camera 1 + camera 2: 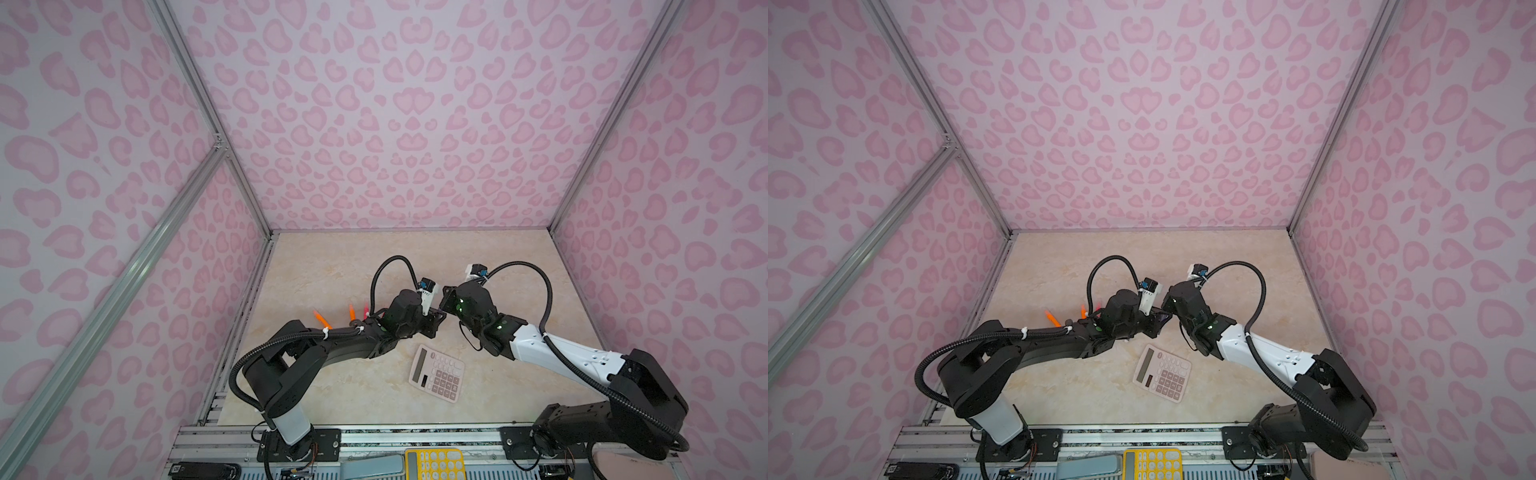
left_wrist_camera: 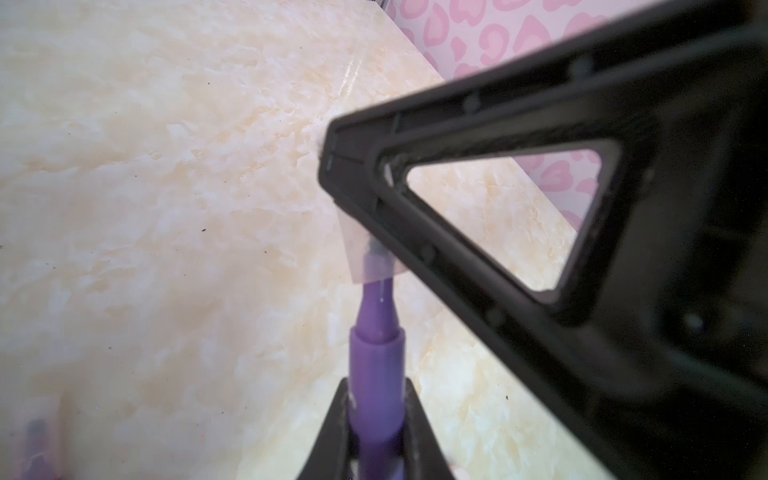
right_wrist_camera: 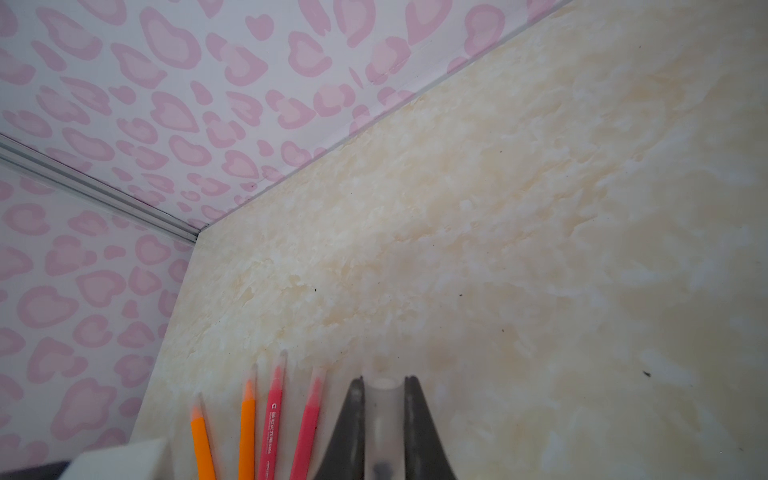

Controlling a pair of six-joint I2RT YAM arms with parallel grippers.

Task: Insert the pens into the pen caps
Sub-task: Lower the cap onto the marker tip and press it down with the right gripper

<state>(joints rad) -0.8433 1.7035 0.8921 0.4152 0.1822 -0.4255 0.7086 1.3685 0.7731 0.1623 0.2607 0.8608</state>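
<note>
left gripper (image 2: 376, 385) pinching a purple pen (image 2: 376, 353) over the middle of the bench (image 1: 332, 266), its tip inside a clear cap (image 2: 368, 257) pinched by the right gripper (image 3: 383, 380), orange pens (image 3: 247, 432) and pink-red pens (image 3: 272, 415) lying towards the left edge

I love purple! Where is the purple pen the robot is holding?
In the left wrist view, the purple pen is pinched in the left gripper above the table, its tip inside the clear cap that the right gripper holds.

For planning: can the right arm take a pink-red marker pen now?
Probably not: its tool is shut on a clear plastic cap, and the left arm blocks the pink-red marker pens.
</note>
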